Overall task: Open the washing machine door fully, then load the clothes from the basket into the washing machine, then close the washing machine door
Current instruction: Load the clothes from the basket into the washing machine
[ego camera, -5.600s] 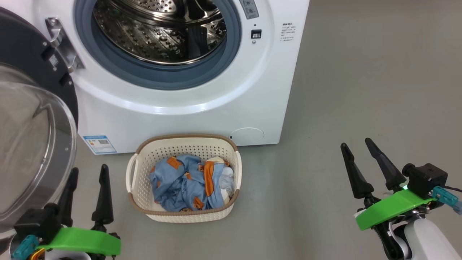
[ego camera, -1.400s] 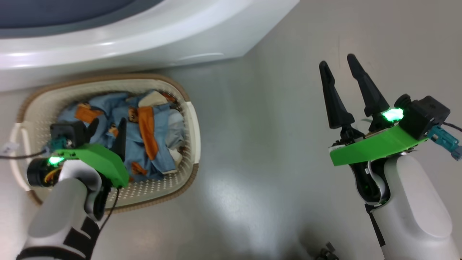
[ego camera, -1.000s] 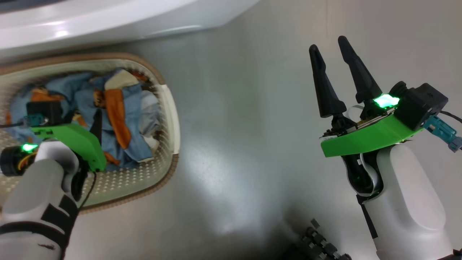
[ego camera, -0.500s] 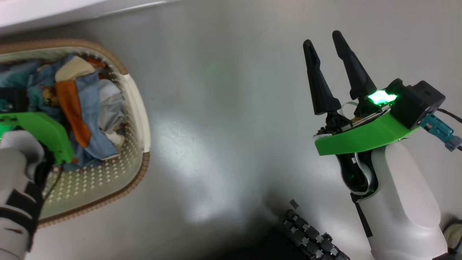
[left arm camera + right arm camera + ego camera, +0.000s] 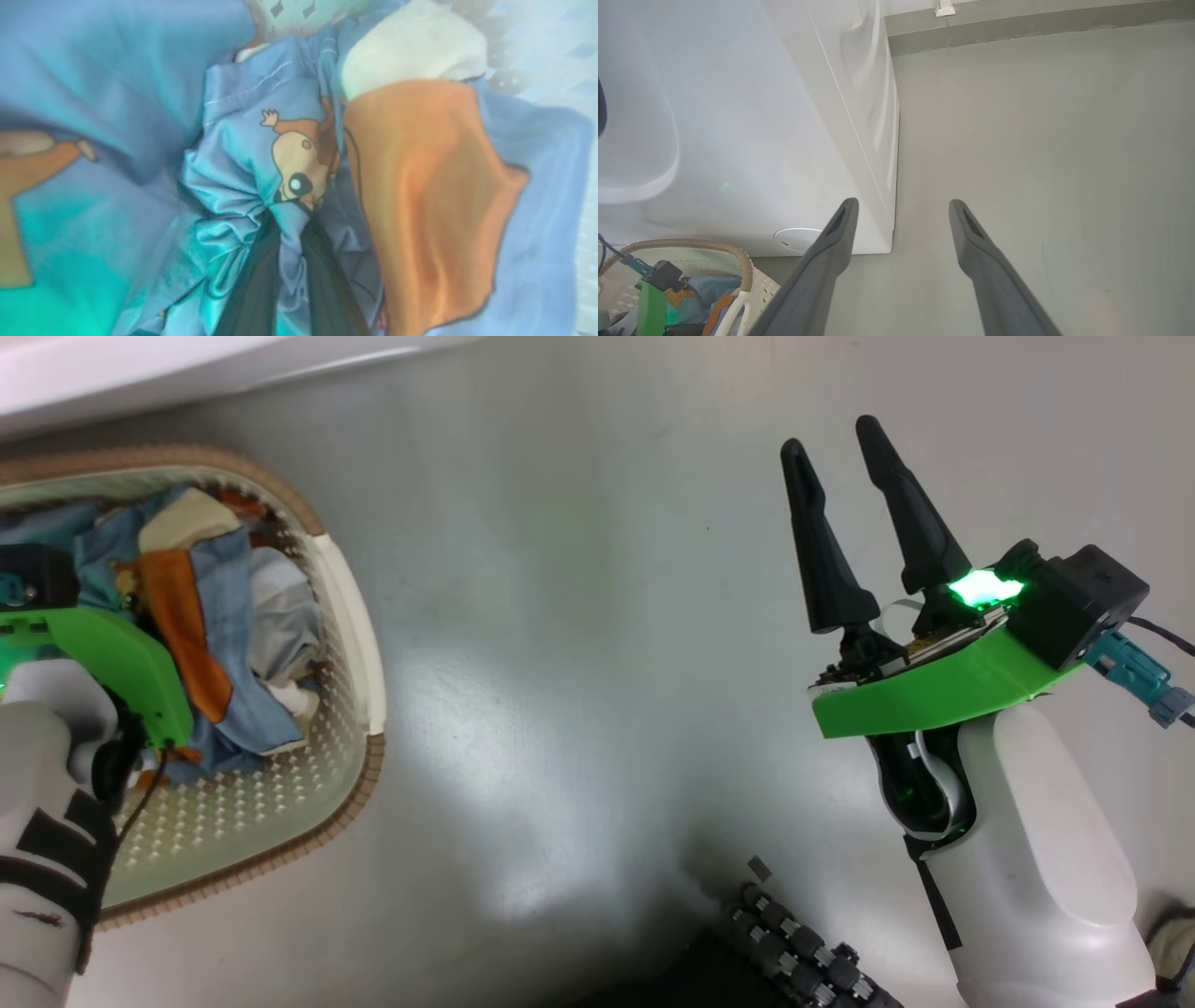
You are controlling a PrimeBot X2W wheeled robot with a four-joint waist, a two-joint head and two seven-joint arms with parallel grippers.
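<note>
Loading is at its very start, by my reading. The clothes all lie in the basket, which sits at about 9 o'clock in the head view, just in front of the washing machine along the 11 o'clock edge. The left tool is down among them. In its wrist view the two dark fingers are drawn together on a bunched fold of blue fabric beside a bear print, so a first pinch is made but nothing is lifted clear. Carrying the garments to the drum and closing up remain. How the washing machine door stands cannot be told here.

The right tool hangs at 3 o'clock over bare floor, fingers apart and holding nothing.

The floor is smooth grey with a soft sheen and a bright patch of reflected light. In the right wrist view it runs to a darker skirting strip at 12 o'clock, and the machine's round cap sits low at 7 o'clock.
</note>
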